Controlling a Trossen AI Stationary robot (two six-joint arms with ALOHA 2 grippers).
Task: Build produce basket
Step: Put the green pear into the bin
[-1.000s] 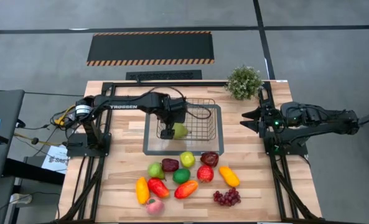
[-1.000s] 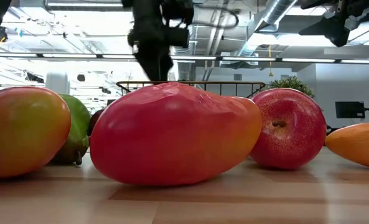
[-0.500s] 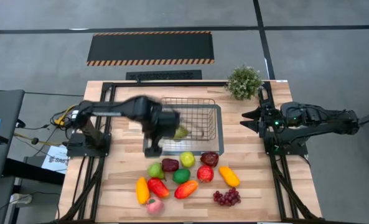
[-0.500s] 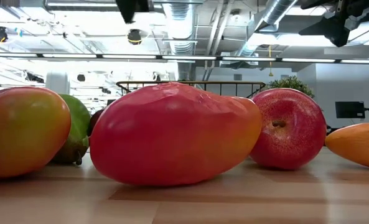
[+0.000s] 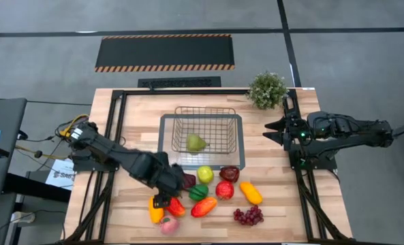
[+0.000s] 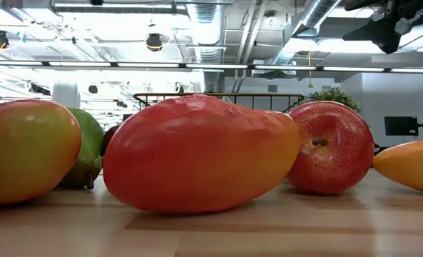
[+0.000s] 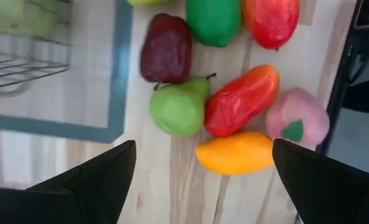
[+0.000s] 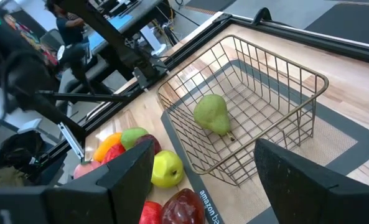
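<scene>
Your left gripper [image 5: 162,201] hangs with its fingers spread wide and nothing between them, over the left end of the loose produce on the near half of the table [image 5: 290,211]; the left wrist view shows both dark fingers apart with the fruit below in the gap. Your right gripper [image 5: 268,129] waits at the right edge of the table, level with the basket [image 5: 205,109], jaws parted and empty.

The basket sits on the grey tray [image 5: 239,165] at the table's centre and holds one green pear [image 5: 196,143] so far; the rest lie in a cluster just near of the tray.

Directly below you are a second green pear [image 7: 178,111], a maroon fruit [image 7: 166,48] touching it on the tray side, a red-orange mango [image 7: 241,99], a yellow-orange piece [image 7: 235,154] and a pink peach [image 7: 298,117]; they are packed close, several touching.

Judge these as light, hollow, rigid toys with a glossy skin; they should not crush, but they will likely slip or roll if pinched off-centre. Take the pear across its wide belly, not the tapered neck; for the long mango, close across the short axis at mid-length. Expect neighbours to be nudged as the fingers descend.
</scene>
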